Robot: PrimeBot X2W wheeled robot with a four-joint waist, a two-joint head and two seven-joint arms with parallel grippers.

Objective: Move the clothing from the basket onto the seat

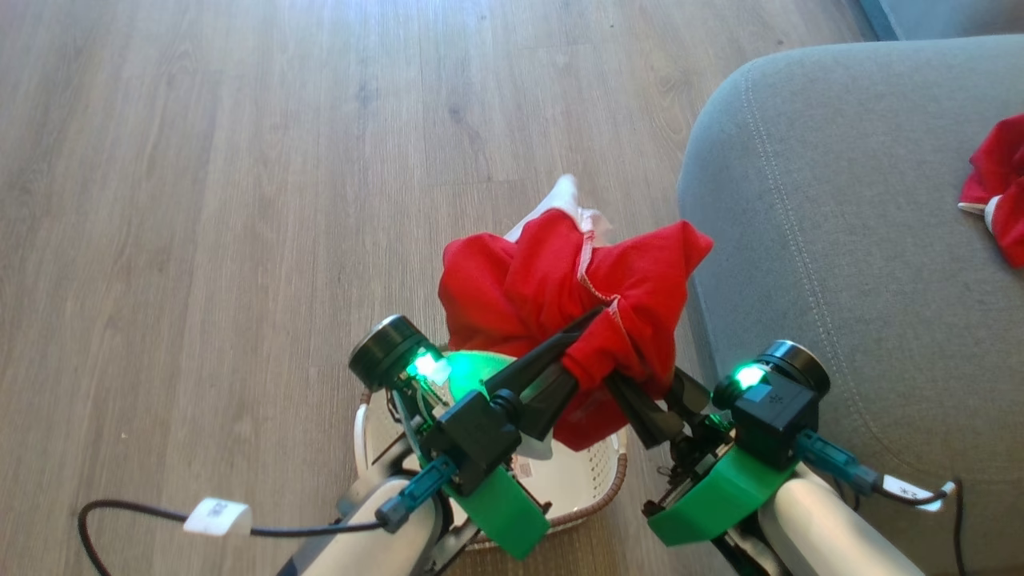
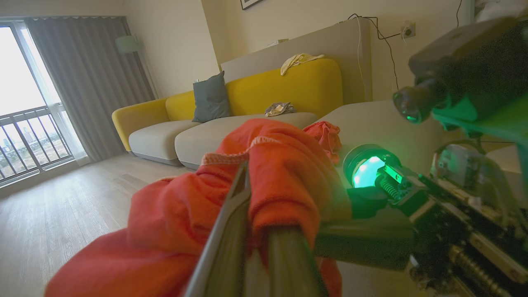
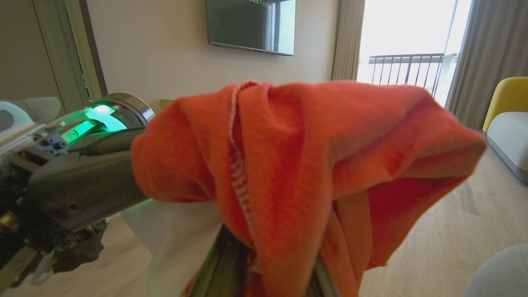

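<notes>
Garment [image 1: 560, 296], red with white trim, hangs bunched directly above the basket [image 1: 592, 472], pinched by both left gripper [image 1: 582, 330] and right gripper [image 1: 620, 382]; seat [image 1: 840, 280] lies beside the basket, nearer the right gripper.

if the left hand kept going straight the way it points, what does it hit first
The red garment clamped in it. Beyond that, the left hand seems aimed toward the grey seat, though depth is unclear.

From the head, the floor [image 1: 240, 160], basket [image 1: 596, 472] and seat [image 1: 832, 304] are viewed steeply downward. The clothing [image 2: 284, 173] is framed very closely by both wrist cameras, aimed at opposite walls.
</notes>
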